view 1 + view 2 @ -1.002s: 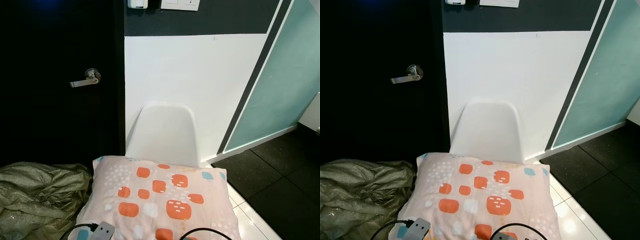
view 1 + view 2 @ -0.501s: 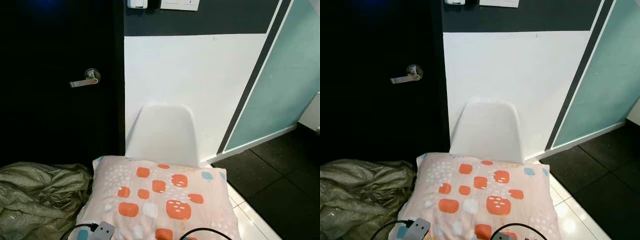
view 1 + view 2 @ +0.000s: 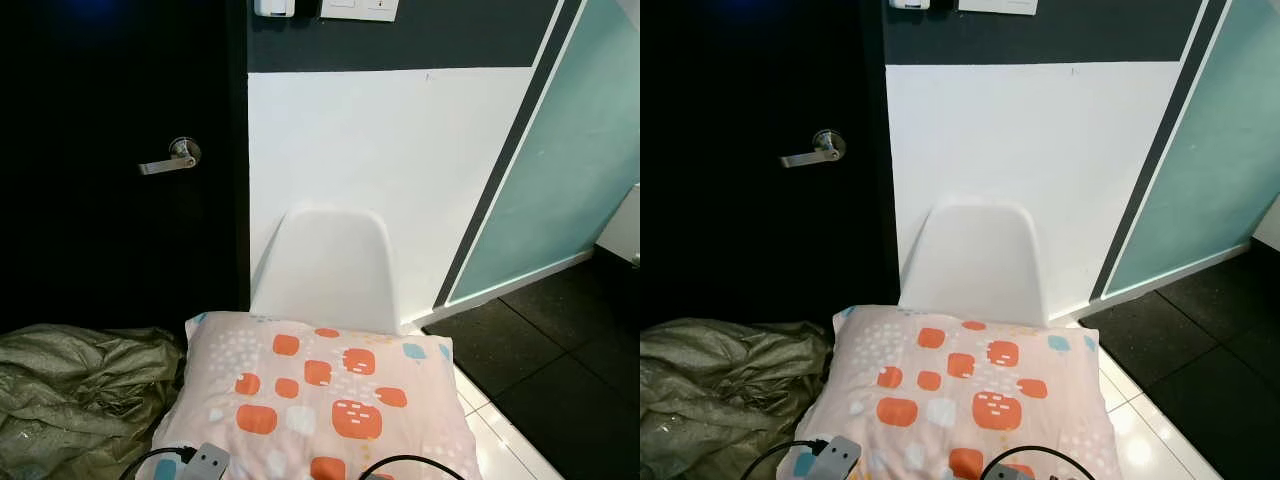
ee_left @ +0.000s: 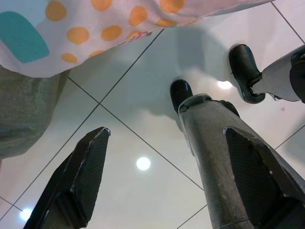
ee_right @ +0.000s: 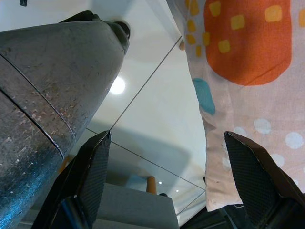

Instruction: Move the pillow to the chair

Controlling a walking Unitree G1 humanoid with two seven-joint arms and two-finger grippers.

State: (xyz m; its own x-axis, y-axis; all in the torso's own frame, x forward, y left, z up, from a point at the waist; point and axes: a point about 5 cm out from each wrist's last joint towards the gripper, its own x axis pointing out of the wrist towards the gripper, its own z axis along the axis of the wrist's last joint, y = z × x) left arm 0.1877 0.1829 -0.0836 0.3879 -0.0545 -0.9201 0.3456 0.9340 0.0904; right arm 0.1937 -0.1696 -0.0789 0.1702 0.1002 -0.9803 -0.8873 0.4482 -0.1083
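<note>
Left end effector (image 4: 162,181) and right end effector (image 5: 167,181) both point downward, fingers spread apart.

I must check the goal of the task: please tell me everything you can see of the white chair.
The chair is white, smooth and plastic-looking, with a rounded one-piece backrest. It stands upright against the white wall, beside the black door. The pillow hides its seat and legs, so contact between them cannot be told. A green crumpled sheet lies to its left.

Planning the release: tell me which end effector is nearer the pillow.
Right, probably. The right end effector has one finger at the edge of the pillow; the left end effector points at the floor, with the pillow farther off.
</note>
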